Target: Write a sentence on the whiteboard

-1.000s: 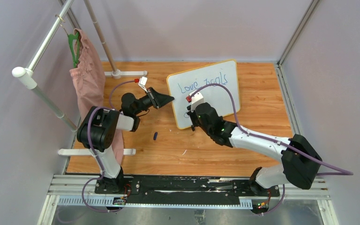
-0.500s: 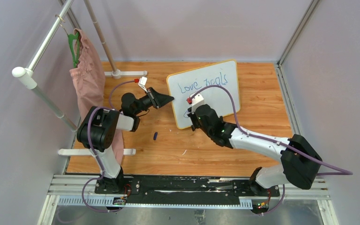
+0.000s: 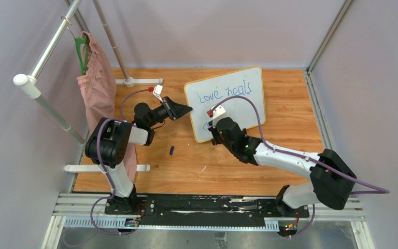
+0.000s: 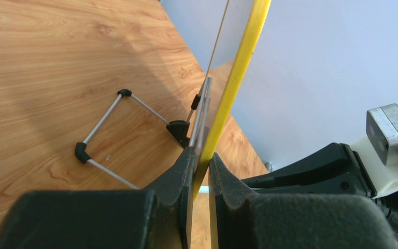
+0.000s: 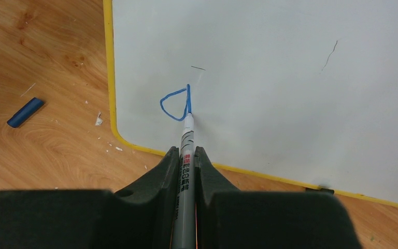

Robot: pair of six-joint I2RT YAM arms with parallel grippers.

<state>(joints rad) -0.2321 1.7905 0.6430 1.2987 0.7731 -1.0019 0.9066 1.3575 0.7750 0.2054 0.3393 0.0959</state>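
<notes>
Right fingers [image 5: 153,189] apparently a shade rightward now, tight on marker [image 5: 186,155] at whiteboard [image 5: 290,78]; left fingers [image 4: 179,176] tight on its rim.

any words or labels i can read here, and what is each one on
"Love heals": blue handwriting on the glossy white whiteboard with a yellow rim, in the top view.
Blue looped stroke lower on the board, at the pen's tip: one unfinished letter, perhaps an "a", not a word.
Print on the grey marker pen: a red label and small characters on the barrel, too small to read.
</notes>
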